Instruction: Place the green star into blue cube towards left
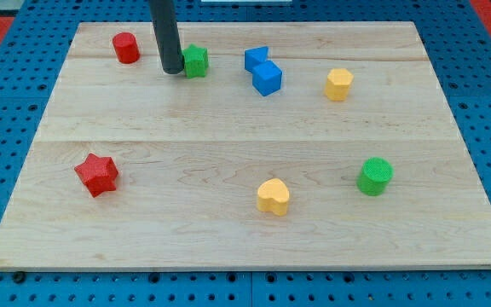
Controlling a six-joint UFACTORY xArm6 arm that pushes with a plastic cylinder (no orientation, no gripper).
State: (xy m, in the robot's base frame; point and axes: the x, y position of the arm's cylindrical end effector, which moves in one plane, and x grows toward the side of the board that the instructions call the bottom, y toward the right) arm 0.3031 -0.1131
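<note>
So far the task is judged barely begun: the green star [196,60] is seen near the view's top, with my tip [172,71] set against its left side, while the blue cube [268,78] lies apart to its right, beside a second blue block [256,58]. No pincer is fitted, only the rod; a pale wooden board [228,230] is laid on a blue pegboard [7,111]

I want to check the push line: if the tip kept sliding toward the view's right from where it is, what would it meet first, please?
My tip sits just left of the green star, touching or nearly so, so it would meet that first; the blue blocks lie farther right.
</note>
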